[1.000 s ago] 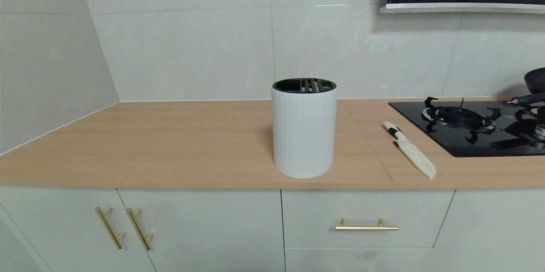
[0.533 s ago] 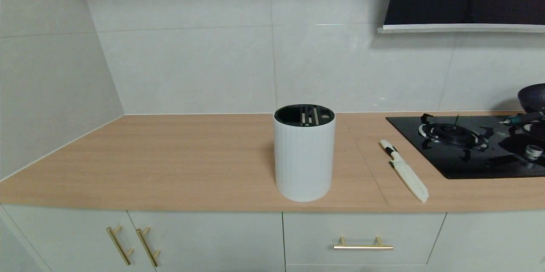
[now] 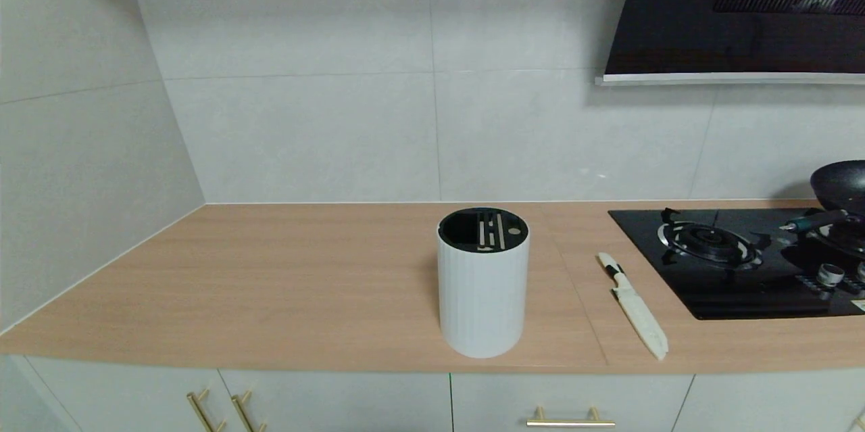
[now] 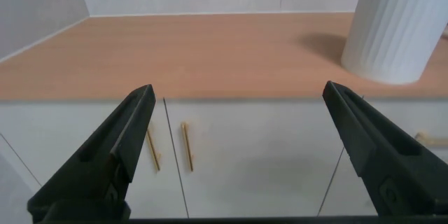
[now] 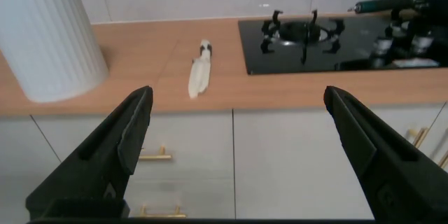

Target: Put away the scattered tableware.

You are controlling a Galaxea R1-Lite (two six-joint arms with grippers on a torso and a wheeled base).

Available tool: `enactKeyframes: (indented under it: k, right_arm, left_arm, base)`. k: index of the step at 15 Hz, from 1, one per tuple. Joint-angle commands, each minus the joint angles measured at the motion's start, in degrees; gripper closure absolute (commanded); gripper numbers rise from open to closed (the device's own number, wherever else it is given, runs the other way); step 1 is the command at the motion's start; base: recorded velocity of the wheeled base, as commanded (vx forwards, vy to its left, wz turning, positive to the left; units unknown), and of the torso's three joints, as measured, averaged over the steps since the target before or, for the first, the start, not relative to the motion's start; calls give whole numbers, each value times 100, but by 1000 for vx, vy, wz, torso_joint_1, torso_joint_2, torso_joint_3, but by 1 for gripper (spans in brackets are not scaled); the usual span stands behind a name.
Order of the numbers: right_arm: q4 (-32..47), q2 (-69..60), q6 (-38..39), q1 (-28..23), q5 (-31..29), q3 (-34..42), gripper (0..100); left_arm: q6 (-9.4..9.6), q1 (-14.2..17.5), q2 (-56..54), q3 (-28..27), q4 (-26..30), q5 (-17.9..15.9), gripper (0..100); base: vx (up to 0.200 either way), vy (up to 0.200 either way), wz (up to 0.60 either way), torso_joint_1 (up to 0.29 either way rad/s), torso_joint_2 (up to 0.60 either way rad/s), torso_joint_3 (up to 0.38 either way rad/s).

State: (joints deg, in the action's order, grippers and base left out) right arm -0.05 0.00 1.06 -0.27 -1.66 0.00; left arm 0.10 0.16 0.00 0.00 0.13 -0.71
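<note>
Only the head camera had shifted; the knife [image 3: 632,307] and the white holder [image 3: 482,290] kept their places on the tabletop [image 3: 304,283]. The knife lay flat between holder and stove [image 3: 716,263], touching neither. Both spread wide and empty, the left end effector [image 4: 238,92] and the right end effector [image 5: 238,92] faced the cabinet doors [image 4: 245,147]. Probably the approach was in hand; next, the right one must reach the knife handle. The holder's slots were easy to make out.
</note>
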Motion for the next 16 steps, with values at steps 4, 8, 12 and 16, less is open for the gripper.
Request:
enactKeyframes:
  k: [4,8,12,16]
  right_arm:
    - [-4,9,8,0,-1,0,0]
    - [-4,9,-1,0,-1,0,0]
    - [-4,9,-1,0,-1,0,0]
    - [5,9,-9,0,8,0,0]
  left_arm:
    - [-1,2,0,0,4,0,0]
    - [-1,2,0,0,4,0,0]
    - [8,2,0,0,4,0,0]
    - [8,2,0,0,-5,0,0]
  base:
    - [0,0,0,286,-598,-312]
    - [0,0,0,211,-443,-228]
    - [0,0,0,66,-133,-72]
    - [0,0,0,0,0,0]
